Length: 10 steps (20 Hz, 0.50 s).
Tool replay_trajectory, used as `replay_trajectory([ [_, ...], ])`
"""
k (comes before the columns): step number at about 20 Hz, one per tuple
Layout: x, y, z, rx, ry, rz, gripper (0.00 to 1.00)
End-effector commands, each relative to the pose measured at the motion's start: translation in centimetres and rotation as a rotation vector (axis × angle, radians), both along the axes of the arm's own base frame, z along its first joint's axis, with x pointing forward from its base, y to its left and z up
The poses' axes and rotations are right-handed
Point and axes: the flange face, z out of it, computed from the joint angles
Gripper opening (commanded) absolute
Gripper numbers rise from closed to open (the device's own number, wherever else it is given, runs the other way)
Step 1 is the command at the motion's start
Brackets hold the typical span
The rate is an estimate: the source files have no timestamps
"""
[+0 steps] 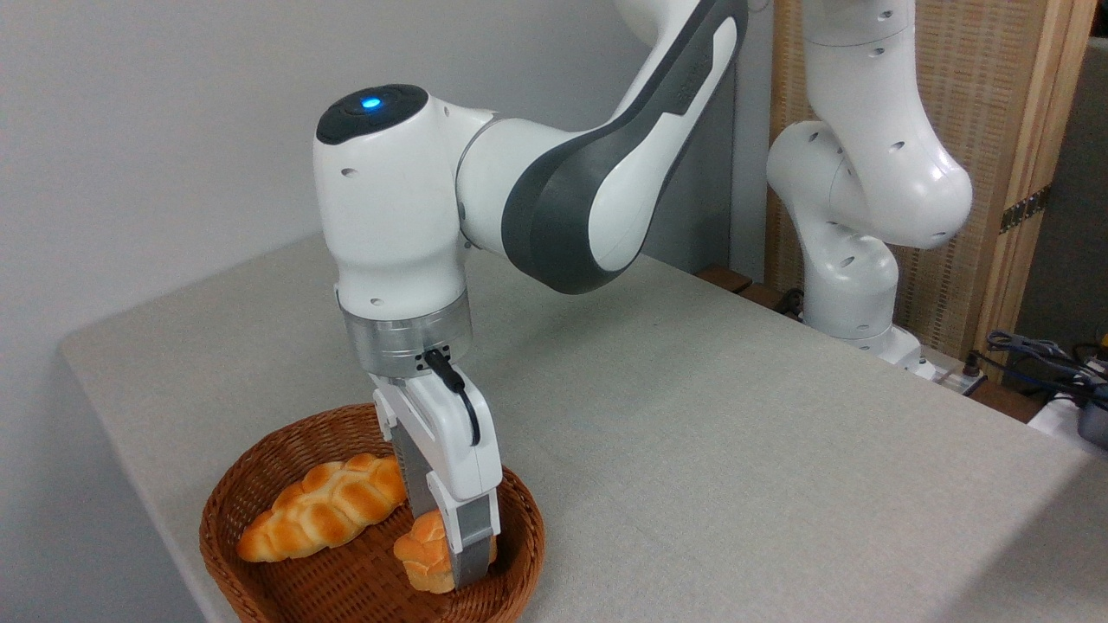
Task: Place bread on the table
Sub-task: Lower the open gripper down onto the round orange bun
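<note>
Bread: we see the small round bread (422, 554) sitting in the basket, on its right side.
Tool: our tool (463, 554) points straight down, with its fingers (472, 541) on both sides of the bread. We think it is open, not gripping the bread.
Basket: the brown basket (260, 562) is at the bench's front left corner.
Long loaf: the long loaf (325, 506) lies just left of the bread.
Bench: our bench (736, 433) is light grey.

Count: one gripper (463, 567); one round knotted bun (422, 554) directly at its fingers, one braided oblong loaf (325, 508) just left of it, so two breads; one wicker basket (260, 567) under it; one table (736, 433) extending to its right.
</note>
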Motion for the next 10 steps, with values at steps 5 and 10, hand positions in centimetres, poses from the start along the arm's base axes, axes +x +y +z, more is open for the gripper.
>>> replay_trajectory([
  [5,0.46,-0.86,-0.69,0.014,-0.005,-0.037,0.38],
  [10,0.45,-0.95,-0.6,0.013,-0.006,-0.037,0.38],
])
